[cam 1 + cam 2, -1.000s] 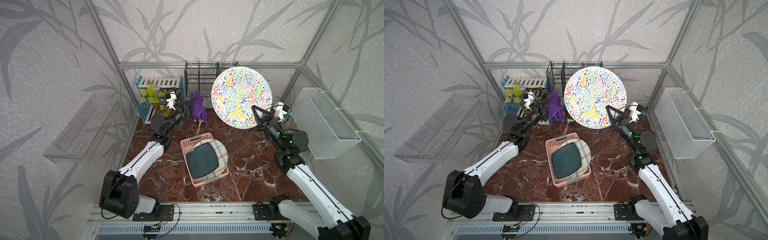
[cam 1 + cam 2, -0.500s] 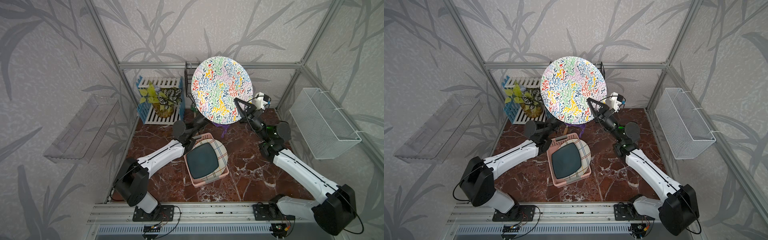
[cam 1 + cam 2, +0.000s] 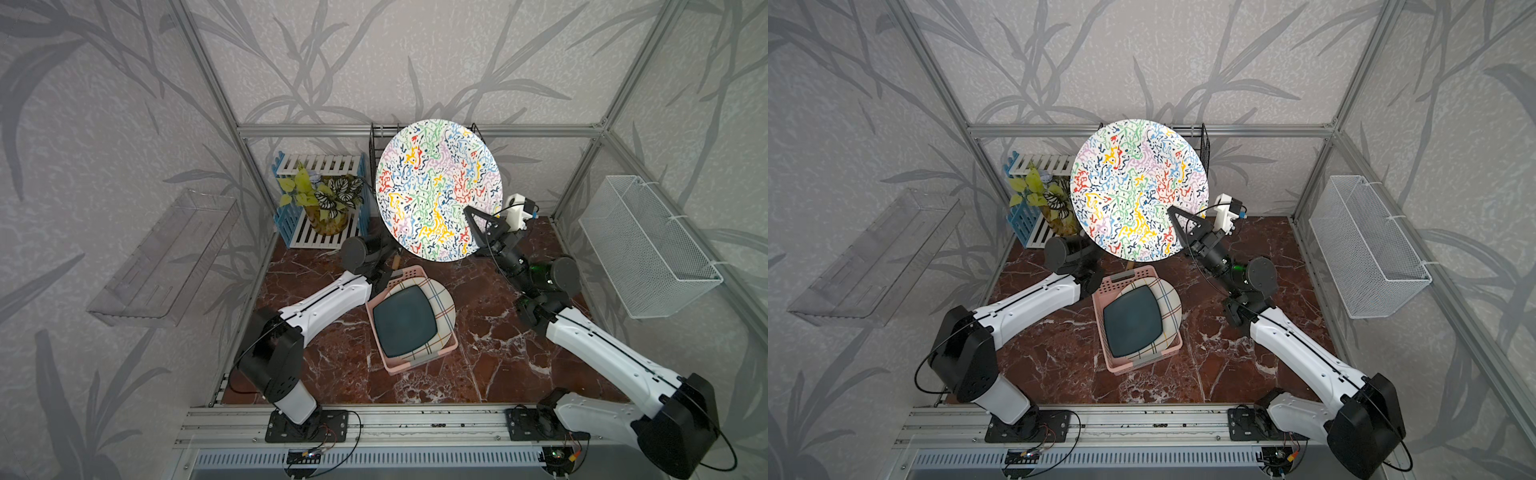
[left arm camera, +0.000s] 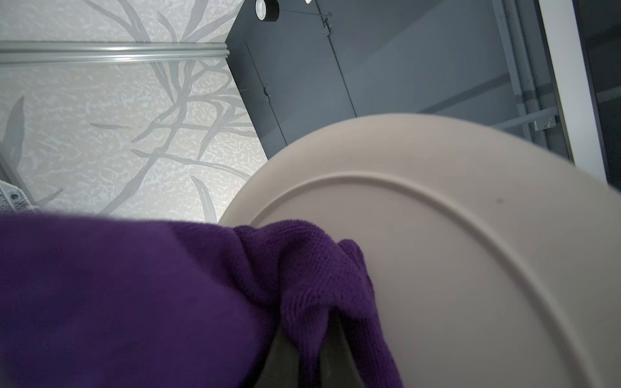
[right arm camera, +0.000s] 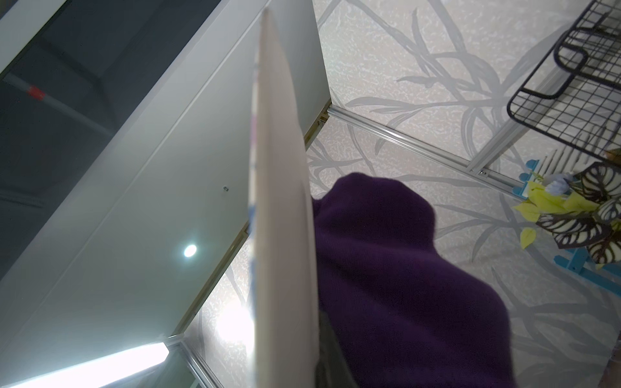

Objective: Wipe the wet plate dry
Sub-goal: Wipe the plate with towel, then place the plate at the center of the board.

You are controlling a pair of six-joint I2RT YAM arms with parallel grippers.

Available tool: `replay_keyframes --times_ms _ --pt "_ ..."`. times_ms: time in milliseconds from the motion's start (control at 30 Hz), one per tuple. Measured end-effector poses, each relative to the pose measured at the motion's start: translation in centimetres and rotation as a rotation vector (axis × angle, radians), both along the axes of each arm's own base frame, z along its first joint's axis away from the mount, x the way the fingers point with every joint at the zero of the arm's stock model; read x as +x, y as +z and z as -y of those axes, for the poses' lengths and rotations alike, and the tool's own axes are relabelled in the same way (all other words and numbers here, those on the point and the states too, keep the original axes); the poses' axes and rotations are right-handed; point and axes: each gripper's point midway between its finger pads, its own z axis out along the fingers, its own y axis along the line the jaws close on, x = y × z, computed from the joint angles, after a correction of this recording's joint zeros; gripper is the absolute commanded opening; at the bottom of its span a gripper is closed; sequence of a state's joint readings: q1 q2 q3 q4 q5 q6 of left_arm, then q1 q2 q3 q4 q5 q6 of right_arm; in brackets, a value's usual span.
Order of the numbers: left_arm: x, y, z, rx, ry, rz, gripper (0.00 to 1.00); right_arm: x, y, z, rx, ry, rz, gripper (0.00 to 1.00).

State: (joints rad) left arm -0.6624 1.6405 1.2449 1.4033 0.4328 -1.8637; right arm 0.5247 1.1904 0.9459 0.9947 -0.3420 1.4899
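Plate (image 3: 436, 187) up in the air over the far middle of the desk (image 3: 490, 353), tilted steeply, squiggle-painted face toward both top views; pinched at its lower right rim by the right gripper (image 3: 468, 212), jaws clamped tight on the edge; edge-on from the right wrist, thin and straight. Behind it, purple cloth (image 4: 134, 302) bunched against the plain beige underside, lapping over the raised foot ring (image 4: 437, 198); caught in the left gripper (image 4: 304, 364), jaws pressed together on a fold, hidden behind the plate in both top views. Looks like the wiping step itself, back side in hand; no telling wet from dry on either face from here. Next, probably: sweep the cloth across the back with steady pressure, brace the rim against the push, then turn to the painted face; worth watching: one-edge grip on a wide, smooth disc, so plenty of leverage to twist or slip. Glossy, hard, round plate; soft, thick, knitted cloth, good for soaking. Below, at the desk's centre, pink perforated plastic basket (image 3: 409, 275) holding a square dark teal plate (image 3: 405, 322) on a round checked one (image 3: 442, 303); dark red veined marble underneath; black wire rack (image 5: 571, 94) at the far edge; leafy pot plant (image 3: 328, 199) on a blue-and-white slatted crate (image 3: 316, 239) in the far left corner.
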Motion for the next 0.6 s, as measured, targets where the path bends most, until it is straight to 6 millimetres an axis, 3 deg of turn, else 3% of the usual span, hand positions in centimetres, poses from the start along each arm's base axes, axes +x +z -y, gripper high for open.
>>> replay_keyframes --times_ms 133,200,267,333,400,500,600 --pt "0.2 -4.6 0.0 0.077 0.021 -0.066 0.0 3.7 -1.0 3.9 -0.028 -0.13 -0.063 0.0" --pt "0.6 -7.4 -1.5 0.157 0.091 -0.1 0.0 5.6 -2.8 6.5 -0.064 -0.219 -0.137 0.0" --pt "0.9 -8.6 -3.7 0.244 0.187 -0.099 0.0 6.4 -5.3 8.9 -0.117 -0.313 -0.227 0.0" --pt "1.3 -8.3 -6.2 0.347 0.333 -0.065 0.0 5.5 -8.2 11.0 -0.194 -0.406 -0.328 0.0" --pt "1.5 -7.4 -8.8 0.462 0.511 -0.024 0.0 3.3 -10.2 12.2 -0.263 -0.463 -0.388 0.0" --pt "1.3 -6.1 -11.1 0.631 0.724 0.025 0.0 -0.6 -13.1 14.5 -0.323 -0.557 -0.462 0.0" --pt "1.8 -7.8 -13.0 0.796 0.852 0.015 0.0 -2.5 -17.0 17.4 -0.343 -0.679 -0.563 0.0"
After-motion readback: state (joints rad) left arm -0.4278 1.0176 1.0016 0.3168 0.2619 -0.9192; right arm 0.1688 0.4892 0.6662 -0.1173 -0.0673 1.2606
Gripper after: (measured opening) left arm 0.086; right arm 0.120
